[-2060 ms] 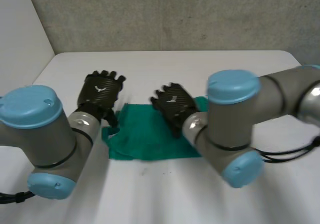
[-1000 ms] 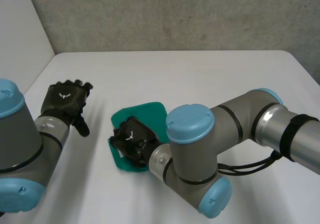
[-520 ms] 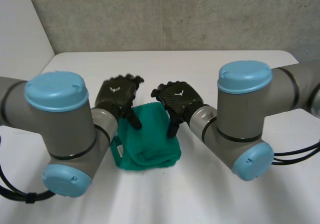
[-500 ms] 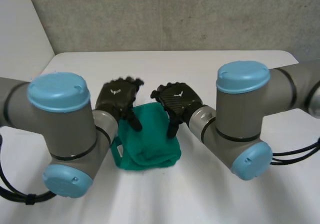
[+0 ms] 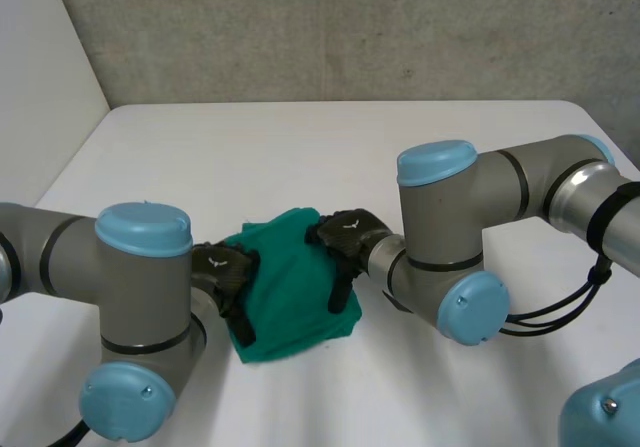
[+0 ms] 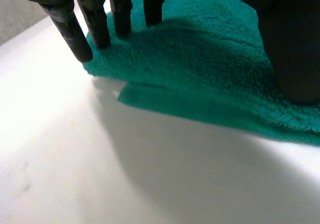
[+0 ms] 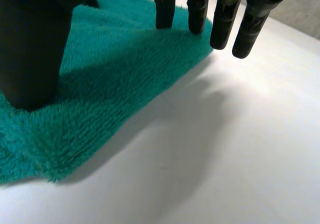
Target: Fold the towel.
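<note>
Table (image 5: pixel 300 157): left hand (image 5: pixel 222 267) and right hand (image 5: pixel 345 235) have lowered onto the towel (image 5: pixel 290 289).

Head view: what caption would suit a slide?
Left hand and right hand rest on opposite sides of a green towel on the white table.

Soft, even light fell from above. The white table (image 5: pixel 330 137) was brightest along its far edge and toward its far left corner, and in the left wrist view it paled almost to plain white. The green towel (image 5: pixel 290 287) laid a narrow dark shade on the table under its near edge. The grey wall (image 5: pixel 350 27) beyond the far edge stood dimmer. The cap on the left arm (image 5: pixel 145 229) and the cap on the right arm (image 5: pixel 437 162) carried a faint sheen.
</note>
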